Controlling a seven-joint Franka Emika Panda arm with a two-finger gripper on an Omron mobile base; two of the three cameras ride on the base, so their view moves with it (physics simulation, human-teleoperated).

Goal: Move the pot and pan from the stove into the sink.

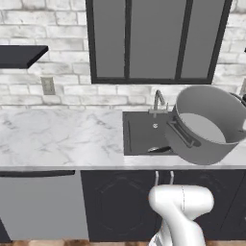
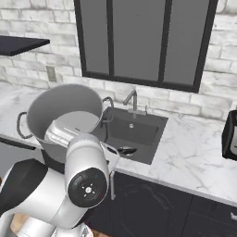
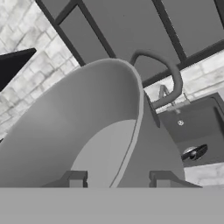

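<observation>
The silver pot (image 1: 206, 125) hangs tilted in the air over the right part of the dark sink (image 1: 139, 132), with its open mouth turned up and toward me. In the hand view my gripper (image 3: 118, 179) is shut on the pot (image 3: 87, 131), one finger on each side of its rim. A loop side handle (image 3: 168, 78) sticks up at the pot's far side. At the sink's near edge lies the small black pan, its body in view against the basin. The stove is out of view.
A curved faucet (image 1: 157, 100) stands behind the sink. White marble counter (image 1: 57, 139) stretches to the left. A black shelf (image 1: 21, 55) and a wall outlet (image 1: 48, 85) are at the left. A dark appliance (image 2: 230, 134) stands on the counter at the right.
</observation>
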